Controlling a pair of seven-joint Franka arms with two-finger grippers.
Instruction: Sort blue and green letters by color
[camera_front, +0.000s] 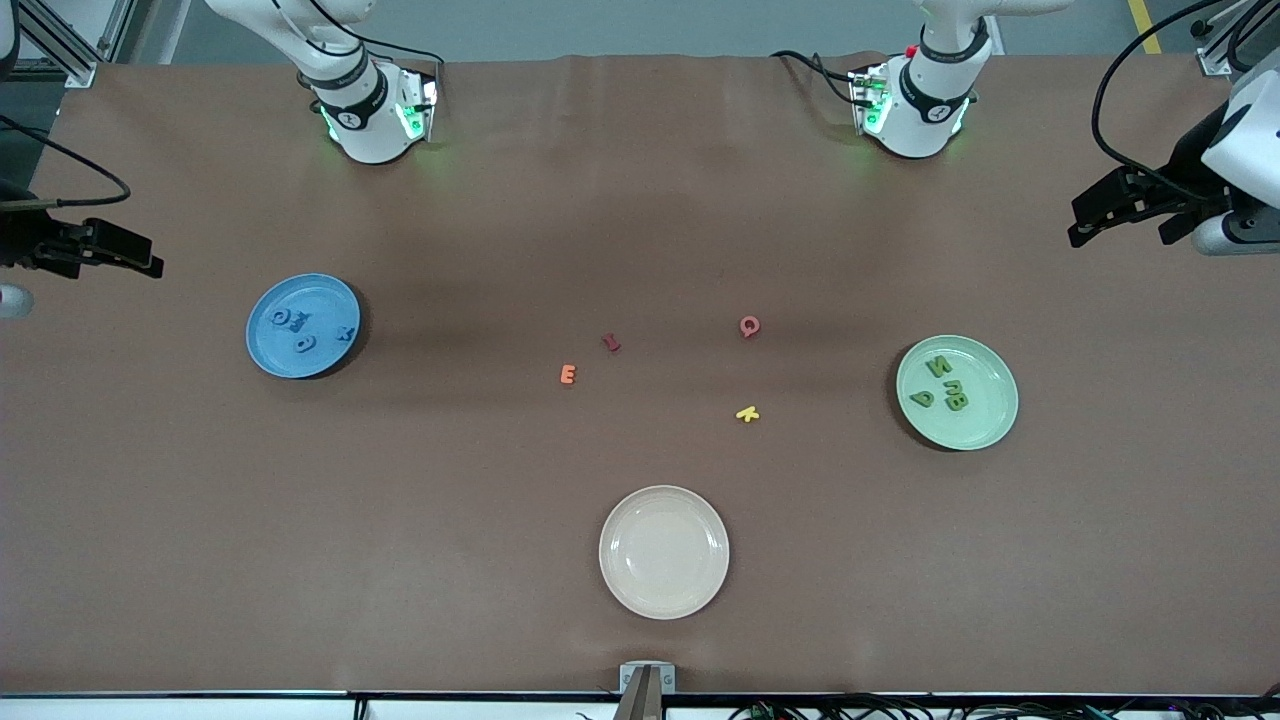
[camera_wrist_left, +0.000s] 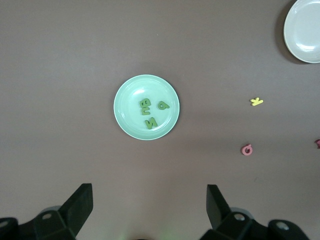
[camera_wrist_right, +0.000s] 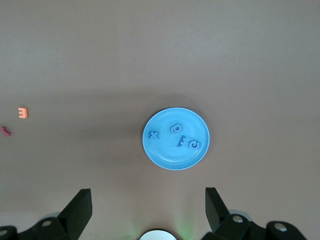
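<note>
Several blue letters (camera_front: 305, 344) lie in the blue plate (camera_front: 272, 357) toward the right arm's end of the table; they also show in the right wrist view (camera_wrist_right: 175, 129) in that plate (camera_wrist_right: 165, 154). Several green letters (camera_front: 938, 366) lie in the green plate (camera_front: 988, 425) toward the left arm's end, also seen in the left wrist view (camera_wrist_left: 150, 122) in that plate (camera_wrist_left: 129, 116). My left gripper (camera_front: 1085, 225) hangs open and empty, high over the left arm's end (camera_wrist_left: 149, 200). My right gripper (camera_front: 145, 262) hangs open and empty, high over the right arm's end (camera_wrist_right: 149, 202).
A dark red letter (camera_front: 611, 342), an orange E (camera_front: 567, 374), a pink Q (camera_front: 749, 325) and a yellow K (camera_front: 747, 413) lie loose mid-table. An empty white plate (camera_front: 664, 600) sits nearer the front camera.
</note>
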